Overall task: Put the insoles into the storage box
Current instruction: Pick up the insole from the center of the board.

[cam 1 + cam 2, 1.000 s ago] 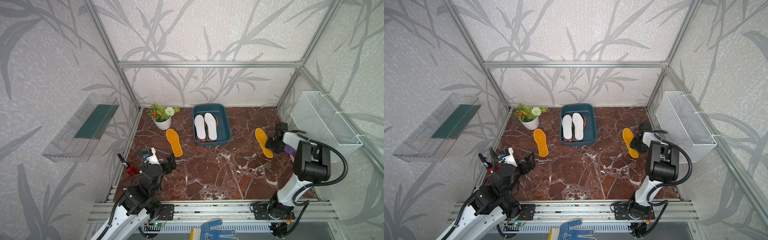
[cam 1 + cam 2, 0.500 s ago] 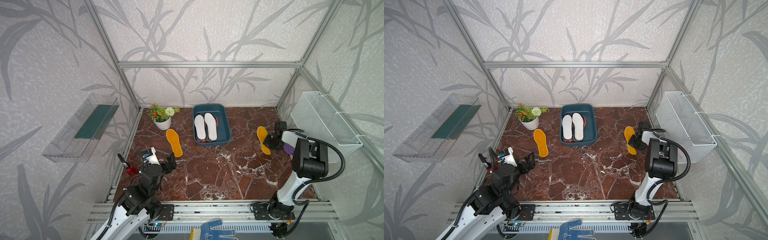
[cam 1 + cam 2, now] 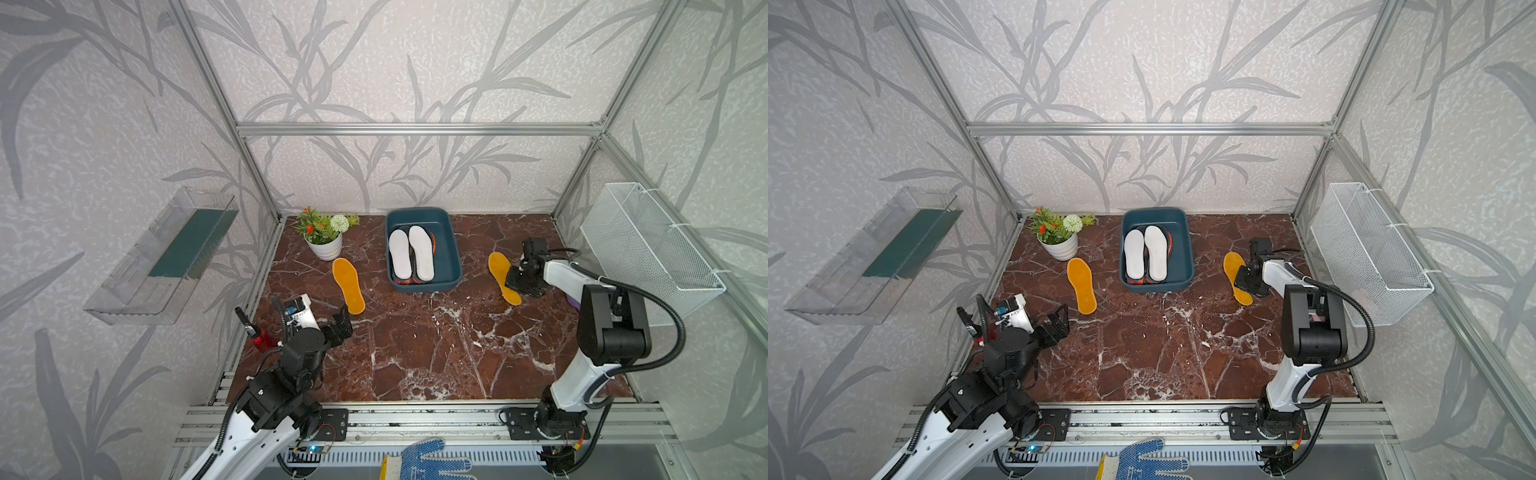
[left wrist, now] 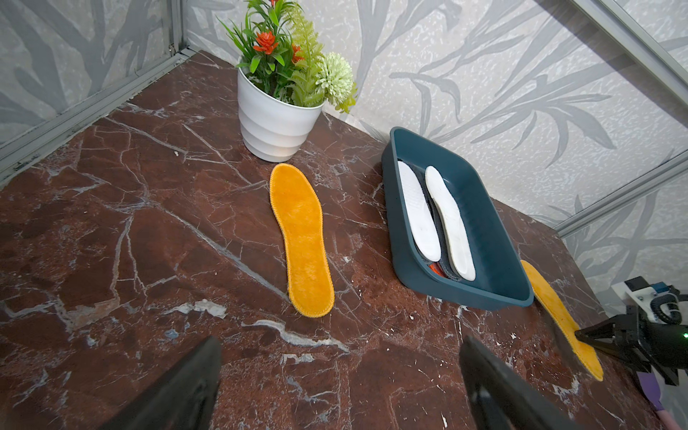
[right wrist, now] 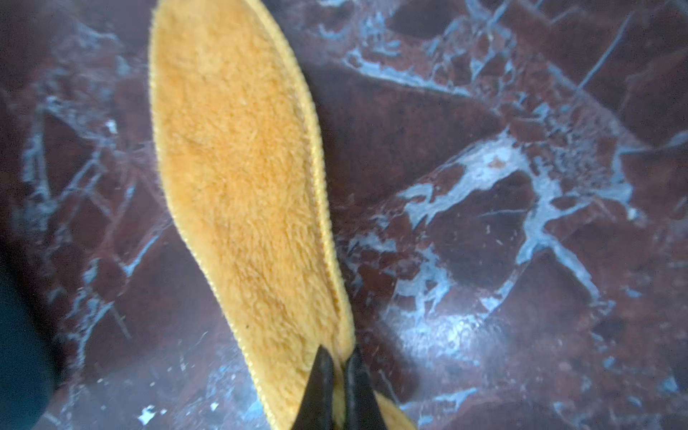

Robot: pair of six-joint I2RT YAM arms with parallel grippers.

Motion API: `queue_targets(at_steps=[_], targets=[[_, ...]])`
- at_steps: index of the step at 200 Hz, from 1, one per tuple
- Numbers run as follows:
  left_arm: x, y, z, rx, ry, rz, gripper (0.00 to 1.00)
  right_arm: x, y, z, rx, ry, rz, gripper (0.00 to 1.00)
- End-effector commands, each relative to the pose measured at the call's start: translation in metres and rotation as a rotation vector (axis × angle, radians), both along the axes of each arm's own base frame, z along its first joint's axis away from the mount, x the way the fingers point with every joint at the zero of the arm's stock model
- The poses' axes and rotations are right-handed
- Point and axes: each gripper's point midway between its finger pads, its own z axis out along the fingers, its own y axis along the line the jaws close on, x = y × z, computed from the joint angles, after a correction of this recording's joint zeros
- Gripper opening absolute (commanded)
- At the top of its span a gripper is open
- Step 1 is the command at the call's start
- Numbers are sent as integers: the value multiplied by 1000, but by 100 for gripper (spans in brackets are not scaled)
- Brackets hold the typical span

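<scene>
The right gripper (image 5: pixel 338 363) is pinching its black fingers (image 5: pixel 323 383) tight on the edge of a fuzzy yellow insole (image 5: pixel 238 167). That insole is hanging just above the red-brown marble tabletop (image 3: pixel 436 345), just right of the storage box (image 3: pixel 454 249). The left gripper (image 4: pixel 338 348) is holding its fingers wide apart over bare marble, gripping nothing. A second yellow insole (image 3: pixel 348 284) is lying left of the box, near a white flower pot (image 3: pixel 326 249). Grey leafy wallpaper (image 3: pixel 415 62) is covering the walls. Inside the teal box, two white insoles (image 3: pixel 401 255) are lying side by side on darker ones. A wire basket (image 3: pixel 648 249) and a clear shelf (image 3: pixel 162 257) are hanging on the side walls.
</scene>
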Motion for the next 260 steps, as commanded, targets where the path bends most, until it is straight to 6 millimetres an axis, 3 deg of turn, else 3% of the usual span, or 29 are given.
queue_targets(at_steps=[1,40,104,185,260], targets=[[7,-1,18,-21,-38,17,97,1,13,51,-22,-101,21,0],[21,-20,16,-31,-13,-30,96,-15,49,96,1,-213,78,0],[54,-72,10,-178,32,-176,92,-51,103,138,89,-336,165,0],[73,-150,32,-403,3,-475,85,-84,175,173,206,-448,305,0],[82,-174,38,-540,-4,-537,85,-94,244,191,303,-489,437,0]])
